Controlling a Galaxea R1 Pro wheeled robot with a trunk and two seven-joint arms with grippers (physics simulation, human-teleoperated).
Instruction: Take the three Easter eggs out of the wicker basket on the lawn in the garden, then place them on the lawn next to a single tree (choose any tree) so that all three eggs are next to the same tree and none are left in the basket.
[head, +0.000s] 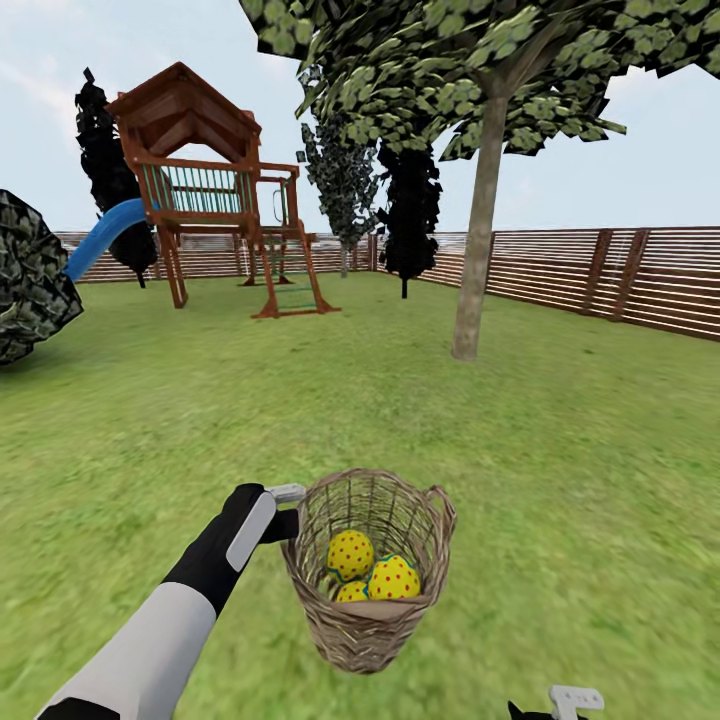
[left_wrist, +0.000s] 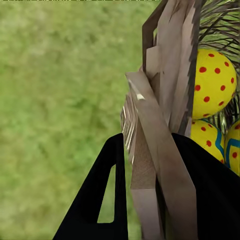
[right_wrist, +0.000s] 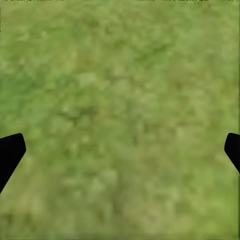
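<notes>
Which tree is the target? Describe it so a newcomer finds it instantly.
From the wooden fence on the right, look inward across the lawn: the tree stands alone beyond the wicker basket. Its pale trunk and green canopy distinguish it from the black-foliaged trees behind.

The Easter eggs (head: 372, 573) low in the middle of the head view are bright yellow with red dots; a blue band edges the ones at the right side of the left wrist view. The wicker basket (head: 362, 620) around them is pale brown weave. The lawn (head: 560, 470) is patchy green. The tree (head: 478, 240) right of centre has a pale grey-brown trunk and mottled green-and-black leaves. At upper left, the playhouse (head: 215, 190) is red-brown wood with green railings and a blue slide (head: 100, 240). Two trees (head: 410, 215) behind look nearly black. The fence (head: 600, 275) is brown slats. The left gripper (head: 283, 508) is black with pale grey; its arm (head: 150, 650) is white.
</notes>
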